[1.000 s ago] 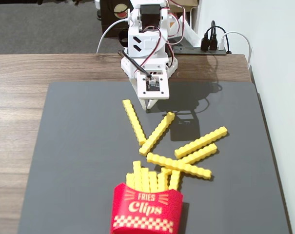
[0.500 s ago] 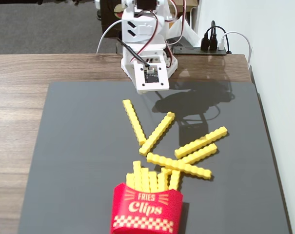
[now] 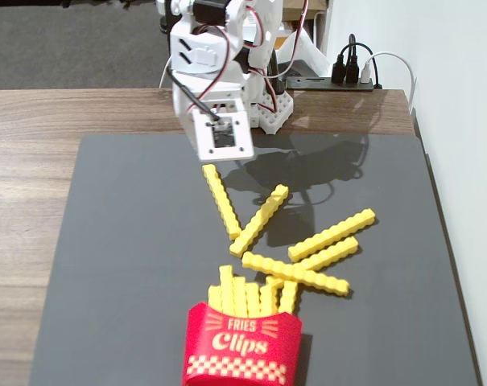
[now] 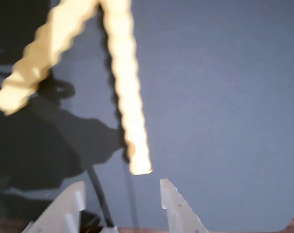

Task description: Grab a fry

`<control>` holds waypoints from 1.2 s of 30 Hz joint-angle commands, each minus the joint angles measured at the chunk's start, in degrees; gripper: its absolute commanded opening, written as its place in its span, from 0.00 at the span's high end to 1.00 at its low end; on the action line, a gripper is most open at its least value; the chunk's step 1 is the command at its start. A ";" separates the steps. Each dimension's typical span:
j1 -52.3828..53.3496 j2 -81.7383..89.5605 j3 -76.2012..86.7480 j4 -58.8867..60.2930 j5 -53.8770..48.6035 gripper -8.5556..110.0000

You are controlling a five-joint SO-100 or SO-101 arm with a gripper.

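Note:
The fry [image 3: 221, 201] is a straight bright-yellow ridged stick lying on the dark mat [image 3: 122, 241], just in front of the arm's white wrist block [image 3: 220, 133]. In the wrist view the fry [image 4: 129, 92] runs from the top down to an end just ahead of the gap between the jaws. My gripper [image 4: 121, 183] is open and empty, its white fingers [image 4: 171, 204] low over the mat, a little short of the fry's end. In the fixed view the fingers are hidden behind the wrist block. The wrist view is blurred.
A second fry [image 3: 260, 219] lies just right of the first and shows in the wrist view [image 4: 40, 63]. More loose fries [image 3: 332, 234] [image 3: 295, 273] lie further right. The red carton [image 3: 243, 354] holds several fries at the mat's front. A power strip [image 3: 340, 80] sits at the back.

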 commanded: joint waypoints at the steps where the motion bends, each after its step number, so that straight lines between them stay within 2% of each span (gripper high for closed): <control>1: 0.97 -1.32 -0.88 -2.81 -1.05 0.74; 27: 0.35 -3.96 12.57 -16.70 -0.26 0.77; 36: -0.18 -3.69 14.06 -18.02 1.05 0.85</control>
